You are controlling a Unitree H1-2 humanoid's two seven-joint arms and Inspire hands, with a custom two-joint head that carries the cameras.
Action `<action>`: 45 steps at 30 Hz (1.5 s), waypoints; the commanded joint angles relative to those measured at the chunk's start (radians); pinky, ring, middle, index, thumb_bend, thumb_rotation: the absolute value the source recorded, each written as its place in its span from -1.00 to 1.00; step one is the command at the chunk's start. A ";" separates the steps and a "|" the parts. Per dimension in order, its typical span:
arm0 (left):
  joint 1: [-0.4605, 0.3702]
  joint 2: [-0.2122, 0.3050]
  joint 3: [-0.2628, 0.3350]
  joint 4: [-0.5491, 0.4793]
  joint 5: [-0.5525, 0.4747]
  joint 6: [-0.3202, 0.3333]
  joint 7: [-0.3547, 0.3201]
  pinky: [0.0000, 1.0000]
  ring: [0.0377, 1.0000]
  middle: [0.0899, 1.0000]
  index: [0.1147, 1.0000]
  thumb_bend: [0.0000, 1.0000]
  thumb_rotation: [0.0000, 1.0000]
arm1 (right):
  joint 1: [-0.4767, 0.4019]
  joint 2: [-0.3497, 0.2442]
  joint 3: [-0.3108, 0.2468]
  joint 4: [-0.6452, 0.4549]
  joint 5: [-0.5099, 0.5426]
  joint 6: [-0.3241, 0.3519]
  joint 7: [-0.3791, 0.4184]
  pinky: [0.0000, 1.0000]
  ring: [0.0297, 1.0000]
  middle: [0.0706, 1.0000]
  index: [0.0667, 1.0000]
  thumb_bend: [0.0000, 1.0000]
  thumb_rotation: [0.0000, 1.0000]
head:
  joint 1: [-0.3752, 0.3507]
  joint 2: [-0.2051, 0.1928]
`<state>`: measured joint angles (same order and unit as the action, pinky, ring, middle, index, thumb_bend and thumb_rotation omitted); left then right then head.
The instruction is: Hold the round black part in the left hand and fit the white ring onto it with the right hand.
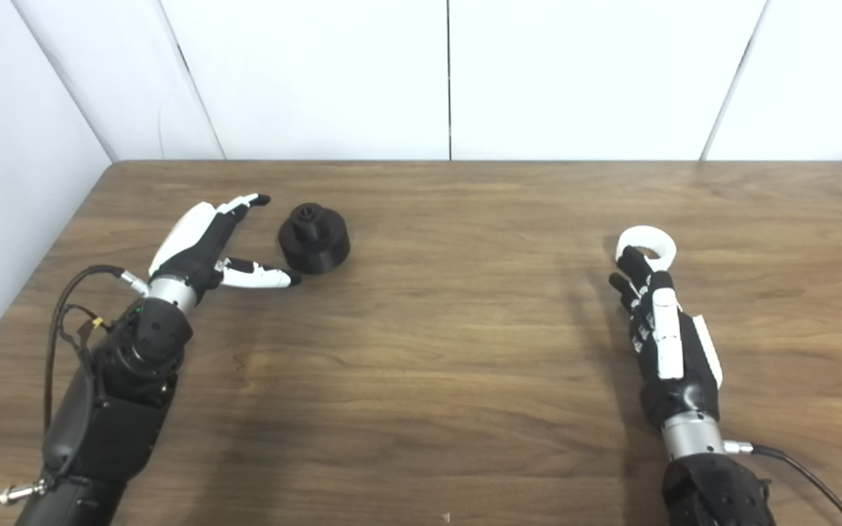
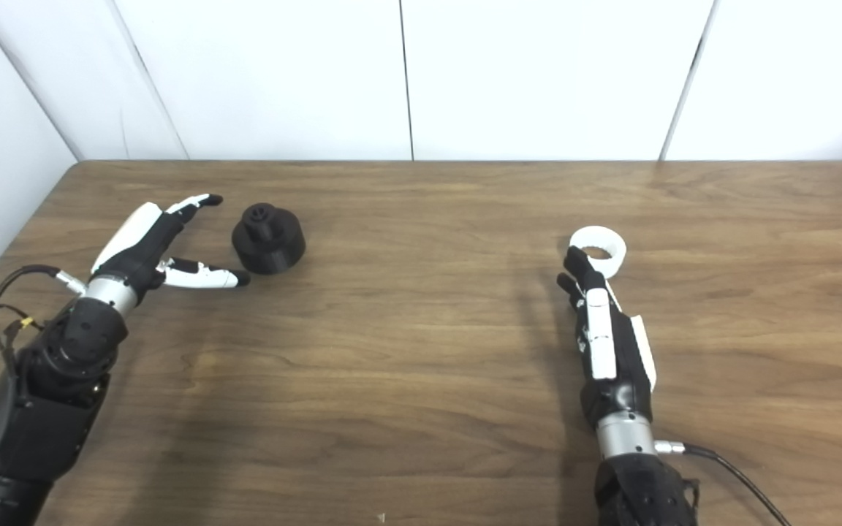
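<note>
The round black part [image 1: 313, 237] stands on the wooden table [image 1: 450, 329] at the left, with a small hub on its top. My left hand [image 1: 209, 245] lies just left of it, open, fingers spread towards it; the thumb tip sits close to the part's near left side, not gripping. The white ring [image 1: 647, 243] lies flat on the table at the right. My right hand [image 1: 658, 329] reaches towards the ring from the near side, fingers stretched out. Its fingertips [image 2: 576, 263] are in the air near the ring, not touching it, and the hand holds nothing.
White wall panels [image 1: 450, 80] close off the table's far edge and left side. Cables run along both forearms, one [image 1: 808, 475] trailing onto the table at the lower right. Bare wood lies between the two hands.
</note>
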<state>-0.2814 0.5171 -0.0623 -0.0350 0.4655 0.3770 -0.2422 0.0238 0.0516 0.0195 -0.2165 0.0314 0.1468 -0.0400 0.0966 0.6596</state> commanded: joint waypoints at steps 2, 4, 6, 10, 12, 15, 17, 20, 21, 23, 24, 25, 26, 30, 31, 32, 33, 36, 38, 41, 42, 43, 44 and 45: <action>-0.060 0.040 -0.001 0.002 0.018 -0.023 0.007 0.82 1.00 0.93 0.80 0.97 -0.48 | -0.011 0.004 0.001 -0.025 0.003 -0.036 0.007 0.97 0.80 0.82 0.78 -0.06 1.00 | 0.000 0.001; -0.065 0.046 -0.011 0.006 0.021 -0.022 0.001 0.83 1.00 0.93 0.80 0.97 -0.46 | -0.009 0.002 0.002 -0.028 -0.003 -0.034 0.005 0.97 0.80 0.82 0.79 -0.06 1.00 | 0.000 0.001; -0.070 0.049 -0.020 0.005 0.027 -0.017 -0.003 0.83 1.00 0.93 0.80 0.97 -0.46 | -0.007 0.001 0.003 -0.032 -0.007 -0.032 0.005 0.96 0.79 0.81 0.79 -0.06 1.00 | 0.001 0.000; -0.082 0.054 -0.033 0.020 0.032 -0.023 -0.002 0.82 1.00 0.94 0.80 0.96 -0.49 | -0.006 0.001 0.001 -0.028 0.001 -0.042 0.008 0.93 0.79 0.81 0.79 -0.08 1.00 | 0.001 -0.004; -0.091 0.055 -0.037 0.039 0.032 -0.030 0.001 0.81 1.00 0.94 0.80 0.95 -0.51 | -0.008 0.003 0.000 -0.022 0.004 -0.047 0.008 0.94 0.78 0.80 0.79 -0.08 1.00 | 0.001 -0.005; -0.110 0.057 -0.048 0.071 0.039 -0.031 0.001 0.78 1.00 0.94 0.80 0.94 -0.54 | -0.010 0.006 -0.001 -0.019 0.004 -0.051 0.005 0.92 0.78 0.79 0.78 -0.07 1.00 | 0.001 -0.005; -0.118 0.058 -0.052 0.083 0.041 -0.032 -0.001 0.77 1.00 0.95 0.81 0.94 -0.55 | -0.010 0.007 0.000 -0.020 0.003 -0.050 0.004 0.91 0.78 0.79 0.77 -0.06 1.00 | 0.002 -0.005; -0.128 0.062 -0.061 0.092 0.048 -0.031 -0.009 0.77 1.00 0.96 0.82 0.94 -0.53 | -0.010 0.006 0.000 -0.022 0.004 -0.046 0.005 0.92 0.78 0.79 0.78 -0.05 1.00 | 0.002 -0.008; -0.133 0.064 -0.066 0.095 0.050 -0.031 -0.013 0.78 1.00 0.96 0.82 0.94 -0.52 | -0.011 0.008 -0.001 -0.022 0.005 -0.046 0.004 0.92 0.78 0.79 0.78 -0.06 1.00 | 0.002 -0.007; -0.141 0.068 -0.075 0.102 0.056 -0.035 -0.016 0.79 1.00 0.95 0.82 0.93 -0.52 | -0.012 0.008 -0.002 -0.019 0.008 -0.050 0.005 0.91 0.78 0.79 0.78 -0.06 1.00 | 0.003 -0.008; -0.145 0.070 -0.079 0.106 0.058 -0.038 -0.017 0.79 1.00 0.94 0.82 0.94 -0.51 | -0.012 0.008 -0.002 -0.018 0.009 -0.052 0.005 0.90 0.77 0.79 0.78 -0.06 1.00 | 0.003 -0.008; -0.151 0.072 -0.085 0.111 0.062 -0.036 -0.020 0.79 1.00 0.94 0.83 0.94 -0.50 | -0.012 0.008 -0.001 -0.018 0.008 -0.052 0.005 0.90 0.77 0.79 0.78 -0.06 1.00 | 0.003 -0.008; -0.156 0.074 -0.089 0.116 0.064 -0.037 -0.022 0.79 1.00 0.95 0.83 0.95 -0.49 | -0.012 0.009 0.000 -0.018 0.004 -0.050 0.003 0.91 0.77 0.79 0.77 -0.05 1.00 | 0.001 -0.008; -0.176 0.078 -0.099 0.143 0.066 -0.046 -0.027 0.80 1.00 0.96 0.83 0.99 -0.44 | -0.010 0.012 0.005 -0.020 -0.007 -0.048 -0.003 0.91 0.77 0.78 0.77 -0.03 1.00 | -0.001 -0.011; -0.180 0.078 -0.100 0.151 0.065 -0.048 -0.027 0.80 1.00 0.95 0.83 1.00 -0.44 | -0.010 0.013 0.005 -0.019 -0.006 -0.049 -0.003 0.92 0.77 0.78 0.77 -0.03 1.00 | -0.003 -0.013; -0.185 0.077 -0.102 0.158 0.065 -0.048 -0.028 0.82 1.00 0.95 0.83 1.00 -0.44 | -0.011 0.014 0.005 -0.017 -0.005 -0.051 -0.003 0.92 0.77 0.78 0.77 -0.04 1.00 | -0.003 -0.014; -0.190 0.076 -0.103 0.165 0.064 -0.048 -0.030 0.85 1.00 0.96 0.83 1.00 -0.44 | -0.011 0.015 0.004 -0.015 -0.002 -0.054 -0.003 0.91 0.77 0.78 0.77 -0.05 1.00 | -0.003 -0.014; -0.204 0.076 -0.113 0.186 0.069 -0.048 -0.036 0.86 1.00 0.96 0.83 0.98 -0.47 | -0.013 0.014 0.004 -0.011 -0.002 -0.061 -0.002 0.90 0.78 0.78 0.77 -0.06 1.00 | -0.005 -0.014; -0.211 0.076 -0.119 0.199 0.072 -0.054 -0.037 0.86 1.00 0.95 0.82 0.98 -0.48 | -0.013 0.014 0.004 -0.012 -0.004 -0.059 -0.003 0.91 0.78 0.78 0.77 -0.05 1.00 | -0.005 -0.015; -0.220 0.076 -0.125 0.221 0.065 -0.067 -0.038 0.89 1.00 0.95 0.80 0.99 -0.48 | -0.012 0.017 0.003 -0.013 -0.002 -0.056 -0.006 0.91 0.78 0.77 0.77 -0.04 1.00 | -0.008 -0.015; -0.225 0.076 -0.129 0.224 0.067 -0.067 -0.041 0.88 1.00 0.95 0.80 0.98 -0.48 | -0.013 0.018 0.002 -0.012 -0.002 -0.056 -0.007 0.91 0.78 0.78 0.77 -0.04 1.00 | -0.008 -0.016; -0.230 0.076 -0.134 0.225 0.070 -0.064 -0.044 0.87 1.00 0.95 0.80 0.98 -0.49 | -0.013 0.018 0.002 -0.011 -0.002 -0.057 -0.007 0.89 0.78 0.78 0.77 -0.04 1.00 | -0.008 -0.015; -0.234 0.077 -0.138 0.226 0.072 -0.061 -0.046 0.87 1.00 0.95 0.80 0.97 -0.49 | -0.014 0.018 0.002 -0.011 -0.002 -0.058 -0.008 0.88 0.77 0.77 0.76 -0.05 1.00 | -0.008 -0.015; -0.238 0.077 -0.143 0.226 0.075 -0.057 -0.049 0.86 1.00 0.95 0.80 0.97 -0.49 | -0.014 0.019 0.002 -0.010 -0.002 -0.058 -0.008 0.88 0.77 0.77 0.76 -0.05 1.00 | -0.008 -0.015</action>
<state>-0.4448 0.5593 -0.2090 0.2073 0.5184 0.3387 -0.2941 0.0260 0.0545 0.0184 -0.2159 0.0276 0.1368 -0.0484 0.0874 0.6443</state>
